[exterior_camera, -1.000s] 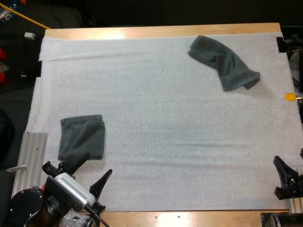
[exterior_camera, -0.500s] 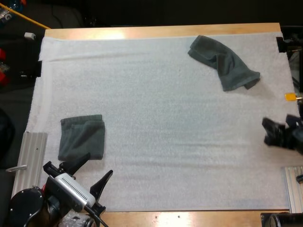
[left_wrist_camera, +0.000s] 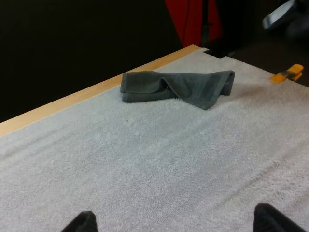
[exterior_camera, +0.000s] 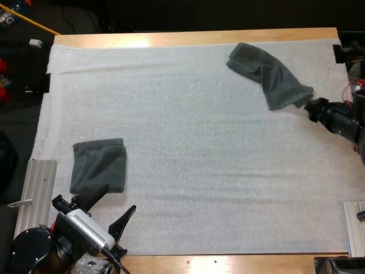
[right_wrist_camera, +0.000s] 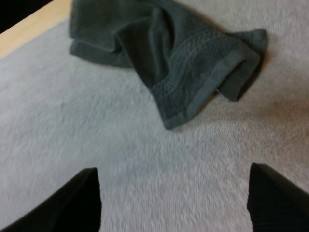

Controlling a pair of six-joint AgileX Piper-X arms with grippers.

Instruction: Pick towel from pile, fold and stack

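Hanging the right gripper (exterior_camera: 312, 107) just beside the crumpled towel (exterior_camera: 268, 74), with its two fingers standing wide apart and pinching nothing. Pointing those fingers at the nearest corner of the cloth, just ahead of them, with the rest bunching up farther ahead, near the far side of the table (exterior_camera: 188, 37). Parking the left gripper (exterior_camera: 117, 200) well away from all that, fingers apart too and holding nothing, with the folded towel (exterior_camera: 98, 166) lying just in front of it. Guessing now at what could be going wrong from here. Maybe closing too high and pinching only air, or only a bit of fluff, and then losing the corner on the way up. Maybe pushing down too hard, jamming the fingers into the soft mat (exterior_camera: 188, 142) and grabbing some mat along with the cloth. Maybe biting a thick bump and not one clean edge, lifting a lump, and ending up with a messy fold. Maybe shoving forward while closing and sliding the crumpled towel away from the fingers, toward the far side of the table. Maybe grabbing two layers at once, so not opening the cloth out flat for folding. Maybe carrying it across too low, dragging it on the mat and bumping the folded towel out of place beside the left gripper.
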